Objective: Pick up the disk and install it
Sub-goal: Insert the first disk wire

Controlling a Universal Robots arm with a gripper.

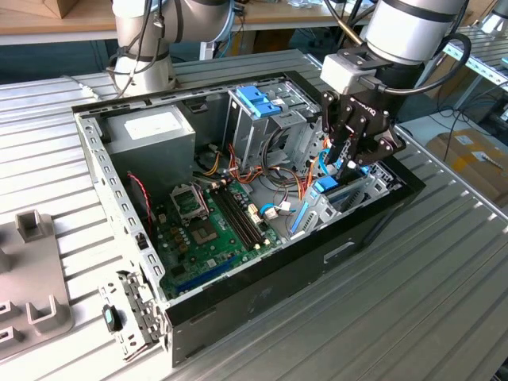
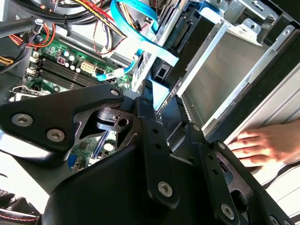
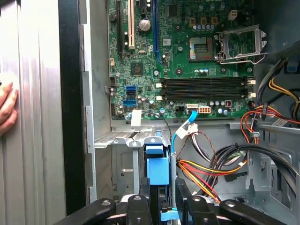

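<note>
Showing the gripper (image 1: 352,163) low inside the open case (image 1: 238,295), at the corner on the exterior view's right. Its fingers (image 3: 144,194) are part open around the disk (image 3: 158,169), which stands on edge between them with its light blue rail towards the first wrist view. The disk stands in the bay (image 3: 123,164), between its metal walls. How far it has entered the bay cannot be told, and it looks not yet seated.

Hazards, as judged from this position:

- **Trapped cables.** The blue data cable (image 3: 185,125) and the red, yellow and black power leads (image 3: 211,169) lie just beside the disk. Either could be pinched under it or dragged along with it.
- **Jamming.** If the disk is slightly tilted against the bay's metal walls, it could bind, and further pushing could bend the plastic rail or twist the disk.
- **Slipping.** The hold is on a thin edge. A slip could drop the disk towards the board (image 3: 187,70) nearby.
- **The hand.** A person's hand (image 2: 262,145) rests on the ribbed table (image 1: 429,302) just outside the case wall, near the arm. A sideways correction could bring the arm against it.
</note>
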